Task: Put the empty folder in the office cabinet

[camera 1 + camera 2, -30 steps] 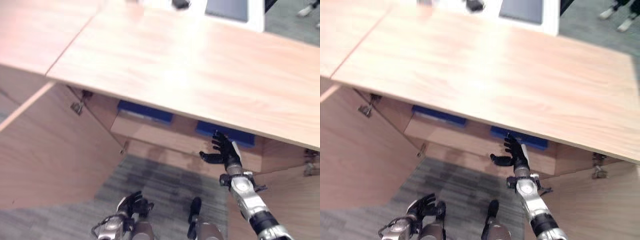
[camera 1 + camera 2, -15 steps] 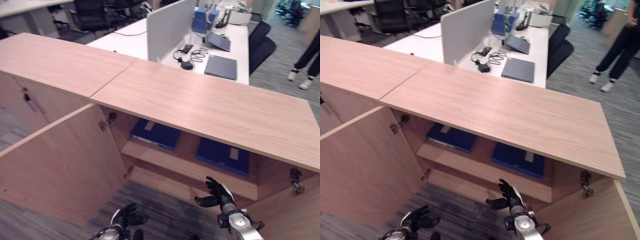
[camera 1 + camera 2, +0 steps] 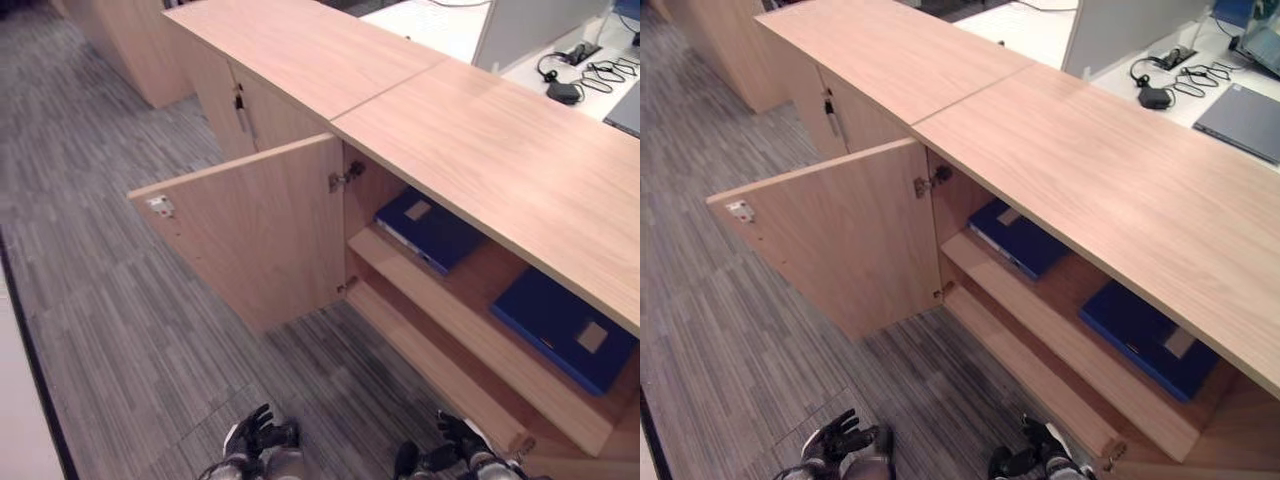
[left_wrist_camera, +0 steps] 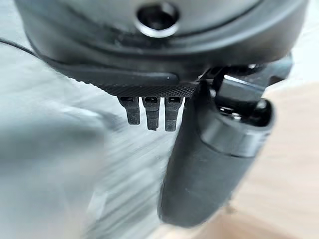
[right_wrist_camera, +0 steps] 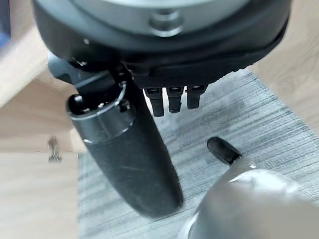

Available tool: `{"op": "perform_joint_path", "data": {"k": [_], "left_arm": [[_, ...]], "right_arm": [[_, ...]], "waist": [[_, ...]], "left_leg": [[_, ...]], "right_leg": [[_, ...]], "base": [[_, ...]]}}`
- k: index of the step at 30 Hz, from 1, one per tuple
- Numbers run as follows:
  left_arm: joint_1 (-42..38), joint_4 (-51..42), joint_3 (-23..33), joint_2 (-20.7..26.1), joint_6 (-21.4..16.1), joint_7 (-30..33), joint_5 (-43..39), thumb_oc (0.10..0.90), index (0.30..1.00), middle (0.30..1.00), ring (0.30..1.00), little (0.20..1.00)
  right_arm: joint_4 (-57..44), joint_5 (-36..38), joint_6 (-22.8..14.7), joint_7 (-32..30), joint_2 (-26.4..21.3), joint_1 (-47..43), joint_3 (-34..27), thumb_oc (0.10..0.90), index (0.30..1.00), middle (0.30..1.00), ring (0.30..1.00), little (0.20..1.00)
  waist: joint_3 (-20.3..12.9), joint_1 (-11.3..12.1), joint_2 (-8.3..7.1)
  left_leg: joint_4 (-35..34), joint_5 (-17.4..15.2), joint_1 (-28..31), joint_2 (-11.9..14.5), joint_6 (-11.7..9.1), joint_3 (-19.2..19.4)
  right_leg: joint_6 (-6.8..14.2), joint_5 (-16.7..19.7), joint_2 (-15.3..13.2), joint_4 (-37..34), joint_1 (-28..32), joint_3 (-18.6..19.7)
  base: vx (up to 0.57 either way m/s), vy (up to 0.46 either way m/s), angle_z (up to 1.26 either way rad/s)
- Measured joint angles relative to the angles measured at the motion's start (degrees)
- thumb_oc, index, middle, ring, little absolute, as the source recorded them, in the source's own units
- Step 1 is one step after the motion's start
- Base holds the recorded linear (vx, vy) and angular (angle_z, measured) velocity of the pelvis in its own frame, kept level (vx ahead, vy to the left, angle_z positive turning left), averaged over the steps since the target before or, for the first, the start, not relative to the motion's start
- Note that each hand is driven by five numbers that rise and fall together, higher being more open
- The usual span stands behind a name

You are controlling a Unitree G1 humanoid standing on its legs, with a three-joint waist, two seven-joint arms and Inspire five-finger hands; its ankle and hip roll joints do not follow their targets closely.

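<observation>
Blue folders [image 3: 565,328] lie shelved in the open cabinet [image 3: 480,150]; your left hand [image 3: 255,436] and right hand [image 3: 462,448], lower frame, hang relaxed, empty; closing the door [image 3: 255,235] looks next

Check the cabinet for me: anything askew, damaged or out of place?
Nothing stands out. Two blue folders lie flat on the shelf; the cabinet door stands open. Both hands hang low, holding nothing.

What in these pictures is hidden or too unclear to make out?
- Right blue folder: its far part sits under the cabinet top in the left eye view.
- Lower shelf space: hidden behind the shelf board in the right eye view.
- Floor beyond the left hand: blurred in the left wrist view.
</observation>
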Motion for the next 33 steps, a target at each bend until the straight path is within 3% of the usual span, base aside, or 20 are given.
{"op": "perform_joint_path", "data": {"k": [1, 2, 3, 4, 5, 6, 7, 13, 19, 20, 22, 23, 24, 25, 26, 29, 33], "left_arm": [[0.30, -0.05, 0.09, 0.60, 0.00, -0.73, 0.00, 0.800, 0.900, 0.900, 0.900, 0.900], [0.16, -0.05, 0.11, 1.63, -0.04, -0.88, 0.00, 0.800, 0.900, 0.900, 0.900, 0.900], [-0.84, 1.67, 0.41, 3.64, -0.03, -0.77, 0.07, 0.800, 0.900, 0.900, 0.900, 0.900], [-1.04, 2.19, 0.79, 5.12, 0.31, -0.74, 0.07, 0.800, 0.900, 0.900, 0.900, 0.900], [-1.28, 2.93, 0.98, 6.69, 0.34, -0.76, 0.34, 0.800, 0.900, 0.900, 0.900, 0.900], [-1.63, 4.80, 1.42, 7.83, 0.65, -0.58, 0.88, 0.800, 0.900, 0.900, 0.900, 0.900], [-1.57, 5.28, 1.33, 7.67, 0.73, -0.47, 1.39, 0.800, 0.900, 0.900, 0.900, 0.900], [-3.14, 12.52, -0.90, 4.03, 1.52, 0.36, 6.93, 0.800, 0.900, 0.900, 0.900, 0.900], [-5.71, 15.11, -1.02, 4.17, 1.48, 1.82, 8.93, 0.800, 0.900, 0.900, 0.900, 0.900], [-6.13, 15.78, -1.11, 4.15, 1.48, 2.21, 9.21, 0.800, 0.900, 0.900, 0.900, 0.900], [-7.01, 16.14, -1.13, 3.82, 1.42, 2.33, 9.22, 0.800, 0.900, 0.900, 0.900, 0.900], [-7.25, 16.29, -1.08, 3.84, 1.35, 2.89, 9.20, 0.800, 0.900, 0.900, 0.900, 0.900], [-7.25, 16.29, -1.08, 3.84, 1.35, 2.89, 9.20, 0.800, 0.900, 0.900, 0.900, 0.900], [-7.64, 16.99, -1.18, 4.54, 1.30, 3.26, 9.20, 0.800, 0.900, 0.900, 0.900, 0.900], [-8.04, 17.68, -1.28, 3.85, 1.36, 3.60, 9.24, 0.800, 0.900, 0.900, 0.900, 0.900], [-3.10, 13.79, -1.48, 3.20, 1.15, 1.27, 9.66, 0.800, 0.900, 0.900, 0.900, 0.900], [-0.61, 11.37, -1.69, 2.68, 1.20, 2.13, 9.76, 0.800, 0.900, 0.900, 0.900, 0.900]], "right_arm": [[0.82, 0.03, 0.63, 0.12, -2.36, 0.47, -1.70, 0.800, 0.900, 0.900, 0.900, 0.900], [1.98, 0.04, 0.74, 0.18, -2.45, 0.20, -2.29, 0.800, 0.900, 0.900, 0.900, 0.900], [3.26, 0.07, 0.55, 0.61, -1.43, -0.88, -2.51, 0.800, 0.900, 0.900, 0.900, 0.900], [3.53, 0.07, 0.59, 0.94, -0.99, -1.53, -2.51, 0.800, 0.900, 0.900, 0.900, 0.900], [3.57, 0.08, 0.56, 1.37, 0.57, -2.14, -3.05, 0.800, 0.900, 0.900, 0.900, 0.900], [3.62, 0.08, 0.57, 1.43, 1.98, -2.37, -3.35, 0.800, 0.900, 0.900, 0.900, 0.900], [3.62, 0.08, 0.59, 1.48, 2.27, -2.70, -3.32, 0.800, 0.900, 0.900, 0.900, 0.900], [4.13, 1.02, 0.48, 1.19, 6.85, -6.82, -4.11, 0.800, 0.900, 0.900, 0.900, 0.900], [4.28, 1.39, 0.58, 0.40, 9.93, -8.42, -3.76, 0.800, 0.900, 0.900, 0.900, 0.900], [4.35, 1.39, 0.62, 0.37, 10.09, -8.55, -3.75, 0.800, 0.900, 0.900, 0.900, 0.900], [5.13, 1.80, 0.59, 0.38, 10.17, -8.41, -3.24, 0.800, 0.900, 0.900, 0.900, 0.900], [5.86, 2.39, 0.62, 0.40, 10.29, -8.31, -2.52, 0.800, 0.900, 0.900, 0.900, 0.900], [5.86, 2.39, 0.62, 0.40, 10.29, -8.31, -2.52, 0.800, 0.900, 0.900, 0.900, 0.900], [6.53, 2.41, 1.05, 0.50, 10.83, -6.93, -1.18, 0.800, 0.900, 0.900, 0.900, 0.900], [6.83, 2.37, 1.04, 0.52, 10.52, -6.03, -1.17, 0.800, 0.900, 0.900, 0.900, 0.900], [7.34, 2.34, 1.03, 1.09, 7.86, -3.69, -1.30, 0.800, 0.900, 0.900, 0.900, 0.900], [7.64, 2.33, 0.96, 1.03, 4.80, -2.27, -2.09, 0.800, 0.900, 0.900, 0.900, 0.900]], "waist": [[-0.37, -0.26, 1.50], [0.06, -0.44, 1.32], [0.18, -0.69, 0.33], [0.11, -0.97, 0.24], [-0.19, -1.16, -1.45], [-0.54, -1.14, -2.48], [-0.55, -1.01, -2.40], [-1.54, -0.45, -4.40], [-3.45, 0.83, -6.98], [-3.18, 0.82, -6.55], [-3.06, 0.08, -5.55], [-3.09, 0.04, -5.00], [-3.09, 0.04, -5.00], [-3.39, 0.03, -6.01], [-3.55, -0.52, -6.25], [-4.71, 0.15, -2.95], [-4.73, 0.07, -1.05]], "left_leg": [[-3.15, -0.57, 1.37, -2.33, 1.28, -0.79], [-4.40, -0.56, 1.62, -3.38, 2.33, -0.96], [-6.28, 1.03, 0.69, -4.68, 3.13, -3.37], [-7.45, 1.58, 0.22, -4.97, 3.26, -4.40], [-10.02, 2.04, -0.49, -5.68, 4.14, -3.63], [-10.84, 3.19, 0.09, -5.35, 4.50, 0.30], [-10.86, 3.87, 0.05, -5.21, 4.61, 1.07], [-12.69, 5.45, 2.30, -7.28, 4.93, -1.69], [-13.01, 4.67, 3.91, -7.55, 6.68, -1.11], [-13.01, 4.66, 4.01, -7.53, 6.70, -1.11], [-13.04, 4.93, 4.41, -6.92, 7.64, -1.89], [-13.04, 5.06, 4.20, -6.01, 7.67, -2.15], [-13.04, 5.06, 4.20, -6.01, 7.67, -2.15], [-13.04, 5.73, 3.37, -6.27, 6.61, -3.30], [-13.07, 6.31, 3.16, -6.52, 5.74, -4.79], [-13.03, 6.65, 3.31, -5.15, 4.30, -4.64], [-13.07, 6.76, 3.08, -4.57, 3.61, -4.95]], "right_leg": [[2.06, -0.88, -1.73, 2.67, -0.16, -0.92], [3.67, -2.26, -3.34, 4.51, -1.03, -0.93], [4.02, -3.18, -2.95, 3.07, -0.67, -1.48], [3.73, -3.40, -2.60, 2.36, -0.60, -1.27], [2.49, -1.54, -2.91, 0.69, 0.29, -1.80], [3.85, 0.26, -3.74, -0.64, 1.38, -3.66], [4.11, 0.22, -3.80, -0.14, 1.64, -4.21], [3.34, 0.74, -6.20, 4.87, 2.82, -5.32], [3.87, 1.00, -8.93, 12.93, 0.06, -4.04], [4.05, 0.89, -9.08, 13.52, -0.20, -3.27], [5.85, -0.62, -8.96, 19.56, -4.22, 2.87], [8.24, -4.61, -6.41, 19.05, -5.11, 7.04], [8.24, -4.61, -6.41, 19.05, -5.11, 7.04], [7.90, -5.24, -1.18, 9.09, -3.63, 11.22], [3.84, -4.53, -0.47, 6.19, -1.88, 10.90], [3.02, -2.35, 1.97, 1.77, 0.25, 10.50], [2.81, -1.40, 3.17, -1.40, 1.54, 9.81]], "base": [[-0.18, 0.104, 1.04], [-0.15, 0.114, 1.18], [-0.08, 0.151, 0.91], [-0.01, 0.168, 0.97], [0.06, 0.166, 0.95], [0.06, 0.177, 0.79], [0.04, 0.168, 0.59], [0.04, 0.174, 0.27], [-0.02, 0.130, -0.07], [-0.01, 0.094, -0.02], [0.00, 0.068, 0.06], [0.00, 0.000, 0.00], [0.05, -0.019, 0.21], [0.04, -0.010, 0.51], [0.04, -0.013, 0.65], [0.02, -0.003, 0.09], [0.05, -0.067, 0.04]]}}
